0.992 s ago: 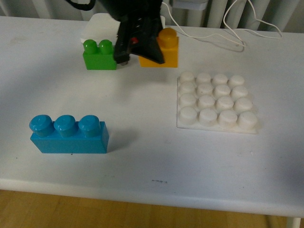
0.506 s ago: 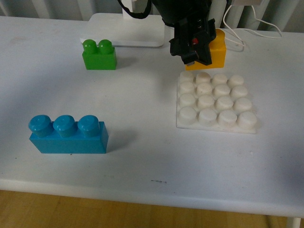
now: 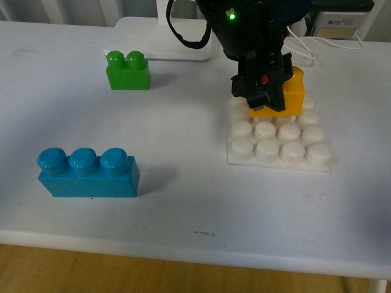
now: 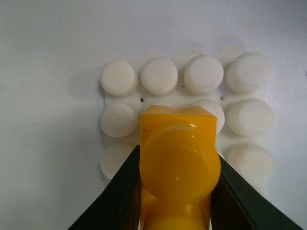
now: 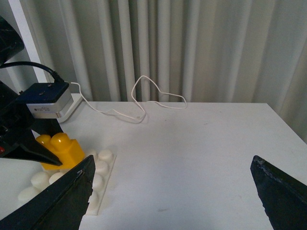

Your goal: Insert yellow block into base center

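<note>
The left tool (image 4: 178,179) clamps the yellow block (image 4: 177,139) between its 2 fingers, over the middle of the base (image 4: 117,79); the right tool (image 5: 168,191) gapes wide, well apart.

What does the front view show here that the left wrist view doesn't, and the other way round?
Front only: the green block and blue block on the table, off to the left of the base, and the white lamp foot behind.
Left wrist only: seen from above, the black fingers press the two sides of the yellow block, which lines up over the base's two middle columns of studs.
Both: the left gripper shut on the yellow block over the base. Neither shows whether it is pressed home.
</note>
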Tool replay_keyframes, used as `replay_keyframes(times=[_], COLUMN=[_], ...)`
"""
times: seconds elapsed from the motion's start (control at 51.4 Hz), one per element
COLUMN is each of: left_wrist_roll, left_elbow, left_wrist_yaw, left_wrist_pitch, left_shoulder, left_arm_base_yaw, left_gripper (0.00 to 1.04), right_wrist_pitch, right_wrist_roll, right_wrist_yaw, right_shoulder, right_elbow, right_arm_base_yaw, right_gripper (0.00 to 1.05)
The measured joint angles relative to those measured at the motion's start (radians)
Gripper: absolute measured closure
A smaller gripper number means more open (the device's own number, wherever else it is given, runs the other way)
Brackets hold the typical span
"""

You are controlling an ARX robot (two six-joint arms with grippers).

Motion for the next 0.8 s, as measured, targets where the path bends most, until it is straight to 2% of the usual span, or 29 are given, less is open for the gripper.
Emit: replay_keyframes(times=[0.797], left_wrist_roll=[0.065], left_elbow=[0.102], left_wrist_yaw=[-0.03], left_wrist_pitch=[-0.073], left_shoulder=[0.074], left_arm_base_yaw=[-0.005], left_gripper=[0.73], right_wrist_pitch=[0.0], right_wrist_roll=[0.0], right_wrist_yaw=[0.0], right_shoulder=[0.0], right_elbow=[0.0], right_arm_base_yaw=[0.0], right_gripper=[0.09])
